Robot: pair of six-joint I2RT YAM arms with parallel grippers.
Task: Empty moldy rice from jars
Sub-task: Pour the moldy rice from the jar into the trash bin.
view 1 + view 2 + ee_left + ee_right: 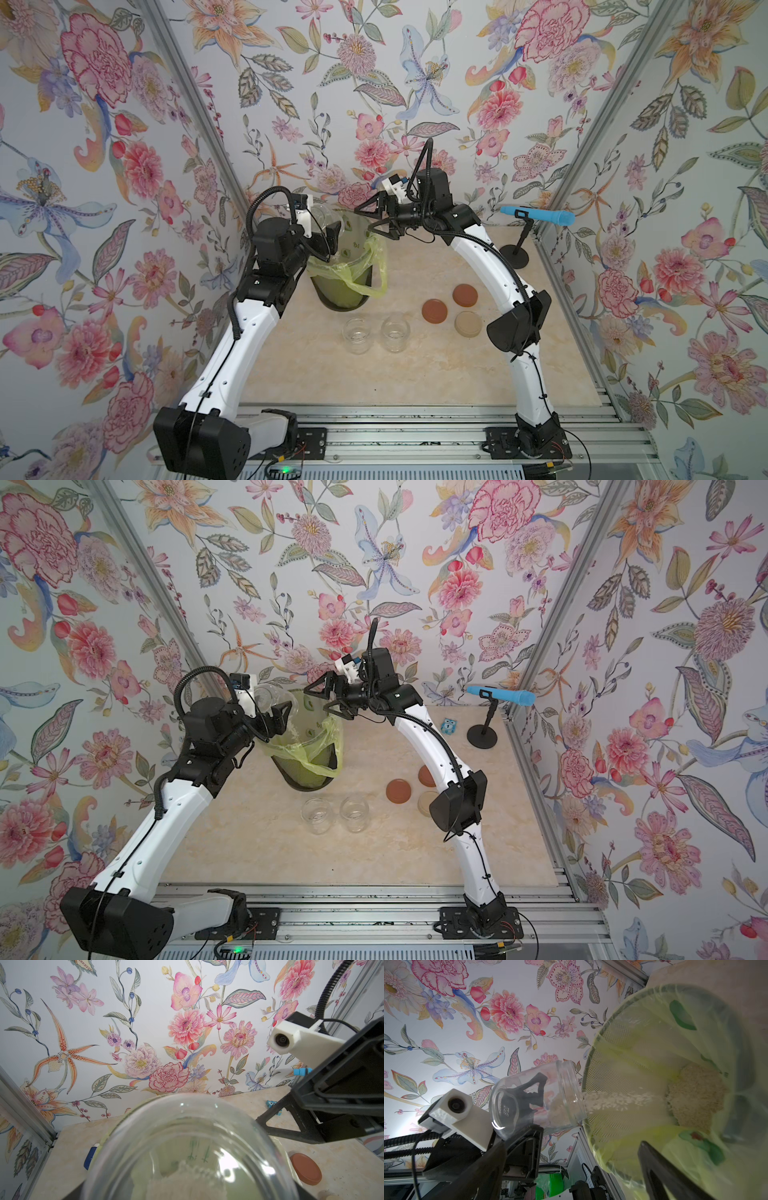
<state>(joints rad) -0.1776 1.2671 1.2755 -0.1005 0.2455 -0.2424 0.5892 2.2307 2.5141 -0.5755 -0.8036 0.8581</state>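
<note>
Between floral walls (353, 83), two jars (356, 335) (395, 332) occupy the tabletop (374, 374).

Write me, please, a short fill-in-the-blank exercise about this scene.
The left gripper tips a jar so that rice pours into the ____.
____ empty jars stand on the table.
Two lids are reddish-brown; the third lid is ____.
On the right gripper the jaws stand ____.
Missing words: bin; two; beige; open.
</note>
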